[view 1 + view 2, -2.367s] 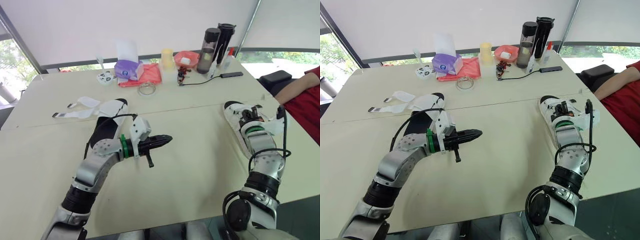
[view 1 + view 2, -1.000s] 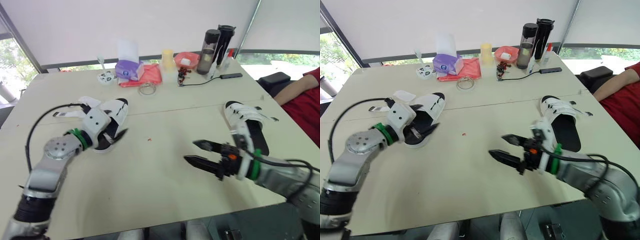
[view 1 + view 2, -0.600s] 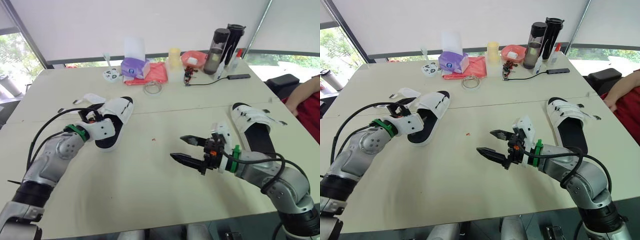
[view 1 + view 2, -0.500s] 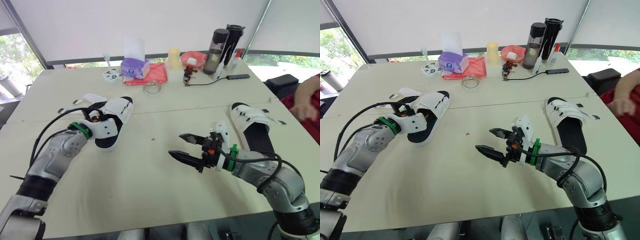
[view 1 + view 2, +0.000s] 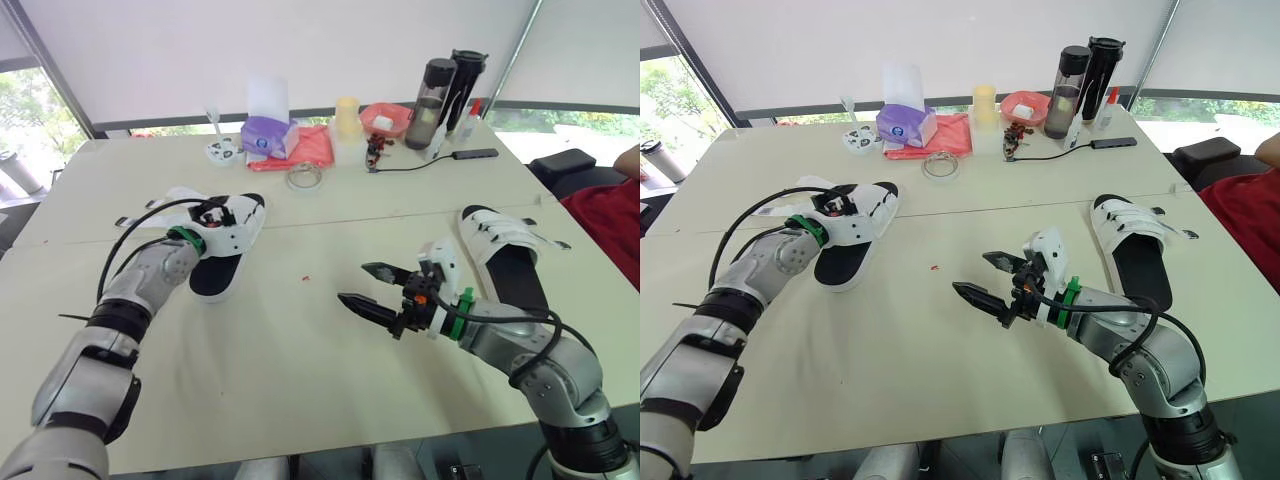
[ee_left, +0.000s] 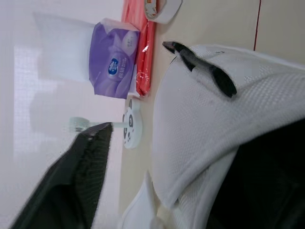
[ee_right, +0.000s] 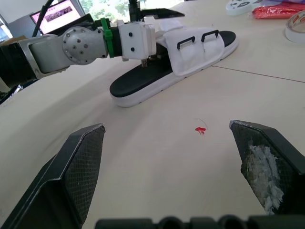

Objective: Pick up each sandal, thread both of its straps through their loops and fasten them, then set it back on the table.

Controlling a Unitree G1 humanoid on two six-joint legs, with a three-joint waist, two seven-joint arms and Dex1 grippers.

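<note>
Right pincer (image 5: 971,272) wide apart (seemingly empty)

Left sandal (image 5: 228,246): on the table (image 5: 300,370), left side.
Left gripper (image 5: 208,214): over the left sandal's straps.
Right sandal (image 5: 508,256): right side, well apart from the left sandal.
Right gripper (image 5: 354,284): over the table's middle, between the sandals.
Far edge, left to right: tissue pack (image 5: 264,134), cloth (image 5: 312,148), cup (image 5: 347,116), bowl (image 5: 385,116), bottles (image 5: 436,90).
Tape ring (image 5: 303,177): before the cloth.
Person (image 5: 600,205): beyond the table's right edge.

The right gripper (image 7: 167,129) holds its fingers (image 7: 78,167) spread wide over the table (image 7: 157,176). Left of mid-frame, the left gripper (image 7: 138,40) sits at the white strap of a sandal (image 7: 162,83).
</note>
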